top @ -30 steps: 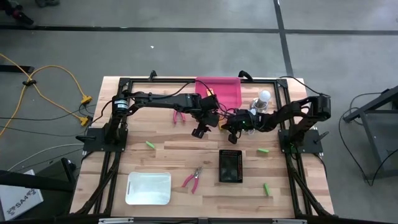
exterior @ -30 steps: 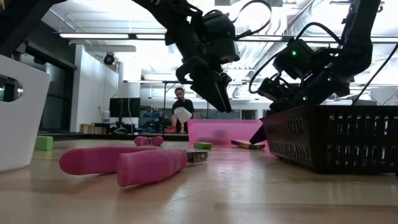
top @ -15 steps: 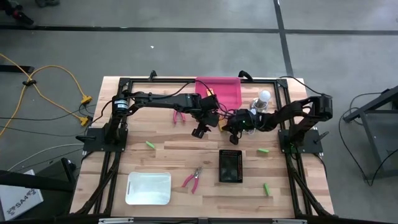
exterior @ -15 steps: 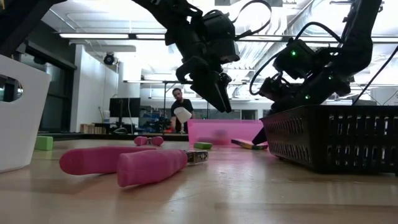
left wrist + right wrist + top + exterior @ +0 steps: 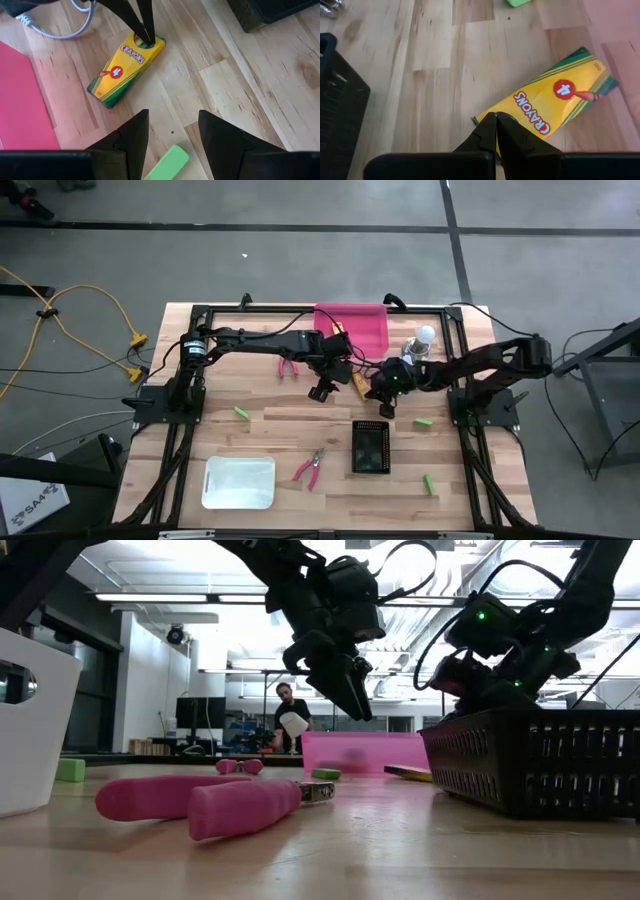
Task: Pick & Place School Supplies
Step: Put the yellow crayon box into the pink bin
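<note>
A yellow crayon box (image 5: 127, 67) lies flat on the wood table beside the pink tray (image 5: 355, 328). My right gripper (image 5: 495, 120) is shut, with its tips at one end of the box. My left gripper (image 5: 172, 120) hangs open above the table close by. A green block (image 5: 167, 164) lies below it and touches neither finger. One pair of pink pliers (image 5: 308, 468) lies near the front, another (image 5: 288, 367) under the left arm. More green blocks (image 5: 241, 412) (image 5: 424, 421) (image 5: 428, 482) lie scattered. My right gripper has its shut fingertips (image 5: 146, 37) on the crayon box's end (image 5: 487, 121), the end away from the pink tray. The fingers slant down onto it from the table's right side. The box lies flat on the table.
A black mesh basket (image 5: 370, 448) stands just in front of the right gripper. A white tray (image 5: 239, 482) sits at the front left. A white bulb (image 5: 425, 335) with a coiled cable stands by the pink tray. A person (image 5: 290, 715) stands far off in the room.
My right arm has drawn back to the right. Its wrist has shifted a little and tipped, and the fingers have stayed shut at the crayon box's end.
</note>
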`<state>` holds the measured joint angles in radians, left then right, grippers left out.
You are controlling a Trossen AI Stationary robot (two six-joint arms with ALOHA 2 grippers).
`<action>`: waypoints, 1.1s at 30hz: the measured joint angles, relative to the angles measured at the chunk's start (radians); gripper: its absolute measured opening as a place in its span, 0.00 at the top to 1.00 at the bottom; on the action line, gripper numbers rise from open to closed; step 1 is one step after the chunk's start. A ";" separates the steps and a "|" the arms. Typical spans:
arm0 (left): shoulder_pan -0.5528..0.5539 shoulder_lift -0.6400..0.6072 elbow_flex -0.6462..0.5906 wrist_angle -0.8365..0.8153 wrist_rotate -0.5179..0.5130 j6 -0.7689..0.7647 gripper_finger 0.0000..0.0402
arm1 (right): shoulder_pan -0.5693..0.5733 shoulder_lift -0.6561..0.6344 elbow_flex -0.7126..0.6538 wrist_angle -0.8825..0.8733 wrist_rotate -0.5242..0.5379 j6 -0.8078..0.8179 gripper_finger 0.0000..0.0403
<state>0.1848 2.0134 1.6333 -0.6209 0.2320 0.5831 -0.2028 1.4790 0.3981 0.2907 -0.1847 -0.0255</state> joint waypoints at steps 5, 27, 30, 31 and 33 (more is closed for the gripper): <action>0.000 0.000 0.000 0.000 0.000 0.000 0.59 | 0.000 -0.004 0.000 0.004 -0.009 -0.006 0.99; 0.000 0.000 0.000 0.000 0.000 -0.004 0.59 | 0.000 -0.081 0.000 0.010 0.127 0.048 1.00; 0.000 0.000 0.000 0.000 0.000 -0.005 0.59 | 0.000 -0.092 0.000 -0.018 0.142 0.074 1.00; 0.000 0.000 0.000 0.000 0.000 -0.005 0.59 | 0.000 -0.095 0.000 -0.022 0.142 0.082 1.00; 0.000 0.000 0.000 0.001 0.000 -0.005 0.59 | 0.000 -0.100 0.000 -0.029 0.137 0.086 1.00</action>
<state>0.1848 2.0138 1.6333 -0.6203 0.2321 0.5781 -0.2028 1.3786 0.3985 0.2613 -0.0473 0.0600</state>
